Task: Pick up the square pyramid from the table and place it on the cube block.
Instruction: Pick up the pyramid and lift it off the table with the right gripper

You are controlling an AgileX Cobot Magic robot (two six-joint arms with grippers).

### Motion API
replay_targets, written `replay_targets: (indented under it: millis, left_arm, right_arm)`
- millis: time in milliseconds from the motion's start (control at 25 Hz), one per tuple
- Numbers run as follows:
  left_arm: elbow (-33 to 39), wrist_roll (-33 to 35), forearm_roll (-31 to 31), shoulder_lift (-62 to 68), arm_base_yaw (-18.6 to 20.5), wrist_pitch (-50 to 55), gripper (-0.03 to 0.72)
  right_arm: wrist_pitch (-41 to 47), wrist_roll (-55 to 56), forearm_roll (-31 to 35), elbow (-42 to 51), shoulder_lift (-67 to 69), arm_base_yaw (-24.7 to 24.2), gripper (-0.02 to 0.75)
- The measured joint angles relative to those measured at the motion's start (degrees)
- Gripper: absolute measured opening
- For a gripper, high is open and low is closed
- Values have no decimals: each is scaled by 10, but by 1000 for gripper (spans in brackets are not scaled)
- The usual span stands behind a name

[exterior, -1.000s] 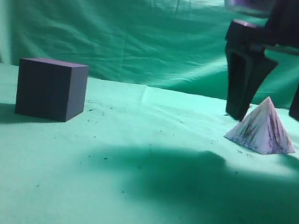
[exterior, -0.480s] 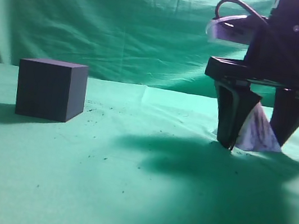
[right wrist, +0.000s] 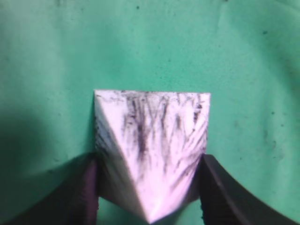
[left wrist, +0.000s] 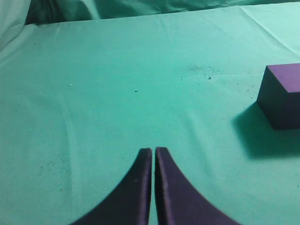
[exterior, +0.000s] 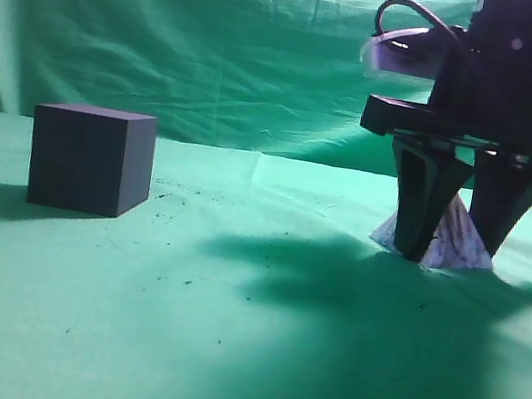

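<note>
Right end effector (exterior: 444, 256) down at the table (exterior: 221, 354), fingers (right wrist: 86, 192) pressed against two opposite sides of the pyramid (right wrist: 152, 150), closed on it low near the base. Pyramid resting on the table at the right, well apart from the cube (exterior: 90, 159) at the left; whether lifted clear yet, cannot tell.

Probably light and rigid, with smooth sloping faces: likely to squirt upward or tip under a squeeze, so best held low, where the sides are widest, with modest force. Point and edges possibly chip-prone if dropped. Flat cube top about as wide as the base, so little margin for a skewed placement.

Left end effector (left wrist: 153, 159) hovering over bare cloth, fingers together, holding nothing, cube (left wrist: 283, 96) off to its right.

Count: one pyramid, one cube, two end effectors.
</note>
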Motion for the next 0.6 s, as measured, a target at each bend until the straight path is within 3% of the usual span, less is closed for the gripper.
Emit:
replay_targets:
  millis: [360,600]
  left_arm:
    - [0,0,0,0,0,0,0]
    - [0,0,0,0,0,0,0]
  right_arm:
    - [147,-12,-10,-171,-48,12,387]
    - [213,-14,-8,-294,-38,128,387]
